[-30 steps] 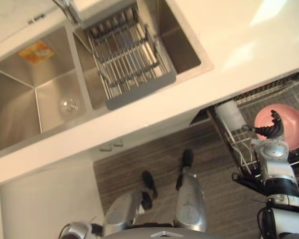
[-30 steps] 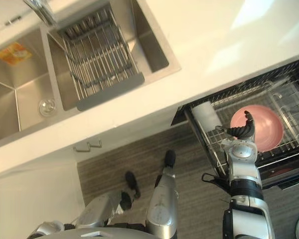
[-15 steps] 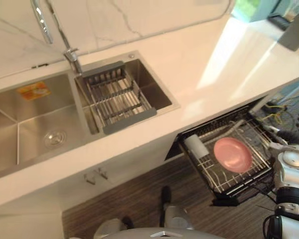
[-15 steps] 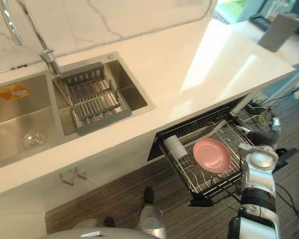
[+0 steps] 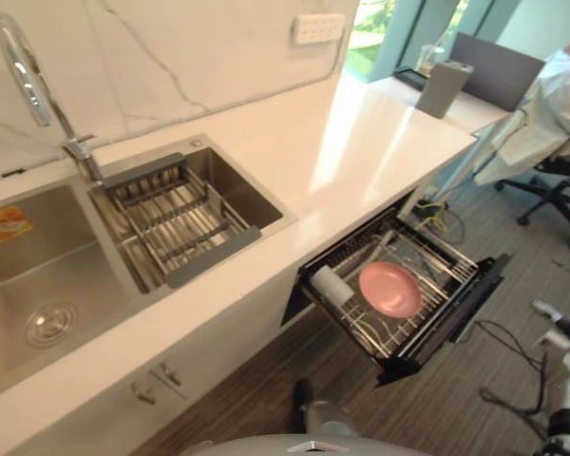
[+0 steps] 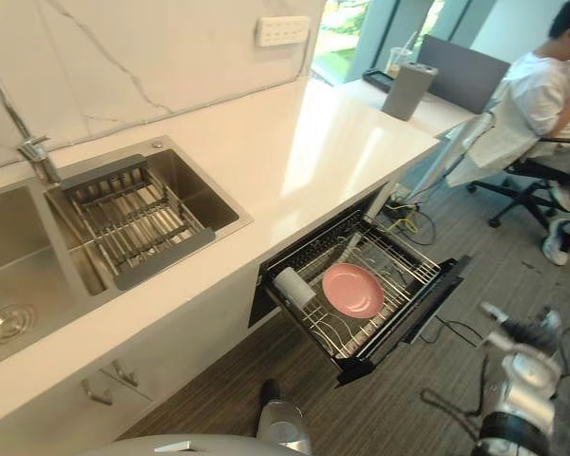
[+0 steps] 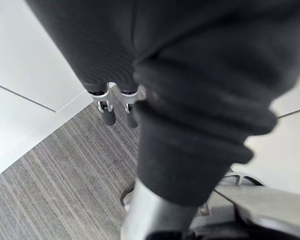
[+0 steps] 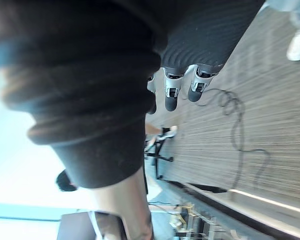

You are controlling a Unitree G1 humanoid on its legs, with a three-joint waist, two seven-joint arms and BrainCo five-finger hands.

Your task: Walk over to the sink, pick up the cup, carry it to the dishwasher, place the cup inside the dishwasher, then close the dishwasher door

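Cup (image 6: 293, 287) lies in the open dishwasher (image 6: 410, 318) beside a pink plate (image 6: 352, 290), well apart from the right hand (image 8: 171, 92), which is loose-fingered and empty. Left hand (image 7: 108, 107) is relaxed too. Only the door's left, I reckon.

Sink (image 5: 38, 275): brushed steel, satin sheen. Tap (image 5: 19, 66): polished chrome, mirror-bright. Drain rack (image 5: 176, 223): bare metal rods in a matt grey plastic frame. Worktop (image 5: 361, 142): smooth cream-white, glossy, catching the window light. Wall panel (image 5: 171, 57): white marble-look slab, grey-veined, polished. Cabinet fronts (image 5: 218, 342): plain white, matt; small metal handles (image 5: 166, 373). Dishwasher (image 5: 456, 307): black front, basket (image 5: 427, 266) of thin metal wire. Plate (image 5: 389, 289): pink, smooth, low sheen. Cup (image 5: 331, 285): white, smooth. Floor (image 5: 256, 389): grey-brown, striped, matt. Left hand (image 7: 106, 102) and right hand (image 8: 171, 90): matt dark ribbed covers, silver fingers.
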